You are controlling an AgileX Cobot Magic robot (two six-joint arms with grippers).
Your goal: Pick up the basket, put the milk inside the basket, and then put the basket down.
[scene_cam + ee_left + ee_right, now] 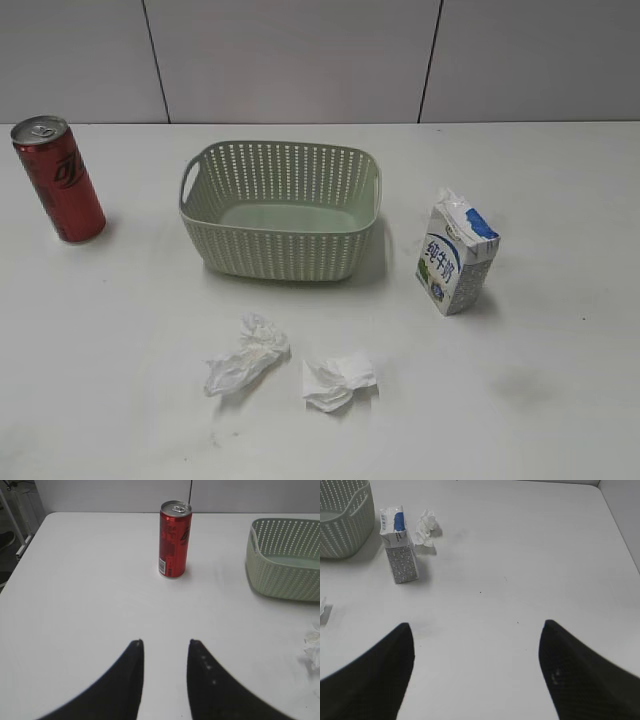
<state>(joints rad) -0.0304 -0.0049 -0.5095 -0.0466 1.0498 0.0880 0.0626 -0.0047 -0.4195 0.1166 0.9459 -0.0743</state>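
The pale green basket (282, 212) stands empty on the white table at the centre of the exterior view. It also shows in the left wrist view (285, 559) and the right wrist view (342, 517). The milk carton (456, 252) stands upright to the basket's right, apart from it; the right wrist view shows it too (398, 545). My left gripper (165, 642) is open and empty over bare table, short of the can. My right gripper (477, 625) is wide open and empty, well back from the milk. Neither gripper shows in the exterior view.
A red soda can (58, 178) stands at the far left, also in the left wrist view (175, 539). Two crumpled white tissues (246, 354) (338, 382) lie in front of the basket. The table's left edge (22, 555) and right edge (617, 530) show in the wrist views.
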